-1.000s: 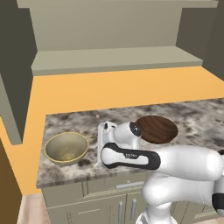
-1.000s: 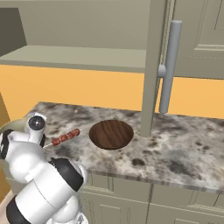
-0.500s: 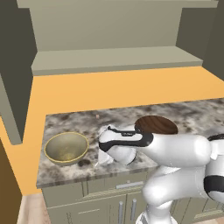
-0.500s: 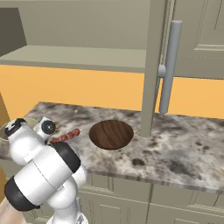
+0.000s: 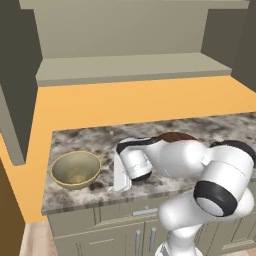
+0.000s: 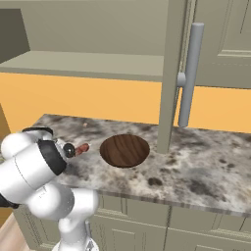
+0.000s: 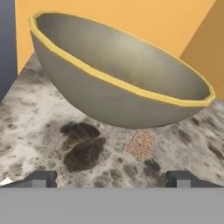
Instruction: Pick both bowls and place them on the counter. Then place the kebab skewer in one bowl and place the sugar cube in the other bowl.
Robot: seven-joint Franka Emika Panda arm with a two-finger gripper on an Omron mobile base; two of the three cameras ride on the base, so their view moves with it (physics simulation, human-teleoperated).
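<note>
Hand (image 7: 112,178) spread wide | sugar cube (image 7: 141,145) beside beige bowl (image 7: 118,83) | kebab skewer (image 6: 81,148) beside brown bowl (image 6: 124,150)

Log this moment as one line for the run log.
gripper open, low by sugar cube | beige bowl, brown bowl on counter

SITE: kitchen | EVIDENCE: speckled stone counter (image 5: 210,125) before me; olive cabinet fronts (image 6: 196,228) below counter; shelf (image 5: 130,67) behind counter; two bowls (image 5: 76,169) on counter.
</note>
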